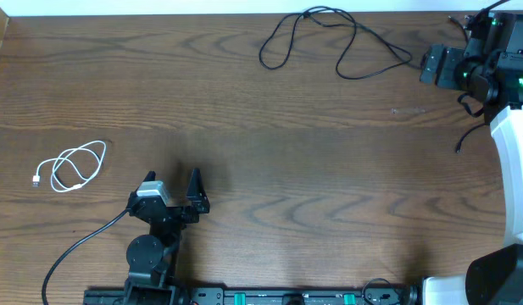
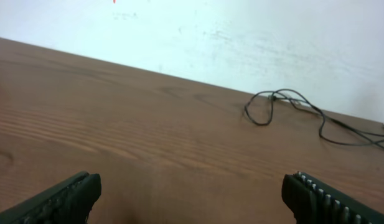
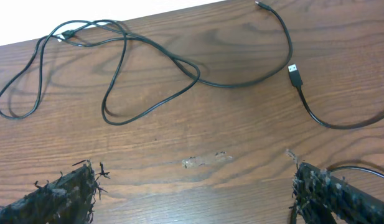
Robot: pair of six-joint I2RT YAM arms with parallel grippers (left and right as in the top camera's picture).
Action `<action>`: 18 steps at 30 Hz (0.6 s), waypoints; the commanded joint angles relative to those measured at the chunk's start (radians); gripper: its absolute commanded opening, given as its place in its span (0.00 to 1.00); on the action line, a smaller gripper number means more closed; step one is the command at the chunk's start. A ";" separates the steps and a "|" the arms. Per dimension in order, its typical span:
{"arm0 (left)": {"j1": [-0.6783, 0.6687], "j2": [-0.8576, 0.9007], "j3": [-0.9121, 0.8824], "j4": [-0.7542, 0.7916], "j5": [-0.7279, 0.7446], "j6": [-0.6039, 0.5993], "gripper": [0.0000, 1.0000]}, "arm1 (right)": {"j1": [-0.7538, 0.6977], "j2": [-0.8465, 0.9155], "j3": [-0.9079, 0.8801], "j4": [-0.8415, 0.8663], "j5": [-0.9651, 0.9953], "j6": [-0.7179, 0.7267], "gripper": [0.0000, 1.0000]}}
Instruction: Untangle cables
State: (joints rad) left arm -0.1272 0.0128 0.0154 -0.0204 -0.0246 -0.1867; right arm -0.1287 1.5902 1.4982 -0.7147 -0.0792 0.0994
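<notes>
Fingers on both arms stand spread wide and hold nothing. The left fingers (image 2: 61, 200) point across bare brown bench (image 2: 148, 143) from near its front edge. Open wood runs ahead of them to the far edge and the white wall (image 2: 241, 37). The right fingers (image 3: 61, 196) sit at the far right corner, pointing left, ragged with dark fibres, with bare wood between them.

Just beyond them lies a black cable (image 3: 179, 62), its loose loops crossing one another close to the far edge. Only the right wrist view shows a second black cable (image 3: 307, 106) clearly. Its USB plug (image 3: 295, 73) lies flat just beside the first cable; whether the two touch cannot be told.

Only the overhead view shows a white cable (image 1: 72, 165). It is coiled by itself near the left edge, to the left of the left fingers and well apart from the black ones. Wide open wood lies across the middle of the bench.
</notes>
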 commanded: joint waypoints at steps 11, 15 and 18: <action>-0.021 -0.011 -0.011 -0.050 -0.014 0.012 0.98 | -0.008 0.000 0.006 -0.001 -0.002 0.012 0.99; -0.021 -0.011 -0.011 -0.051 -0.013 0.085 0.98 | -0.008 0.000 0.006 -0.001 -0.002 0.012 0.99; -0.021 -0.011 -0.011 -0.051 -0.008 0.140 0.98 | -0.008 0.000 0.006 -0.001 -0.002 0.012 0.99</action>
State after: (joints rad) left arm -0.1452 0.0109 0.0158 -0.0216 -0.0246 -0.1326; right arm -0.1291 1.5902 1.4982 -0.7147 -0.0788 0.0994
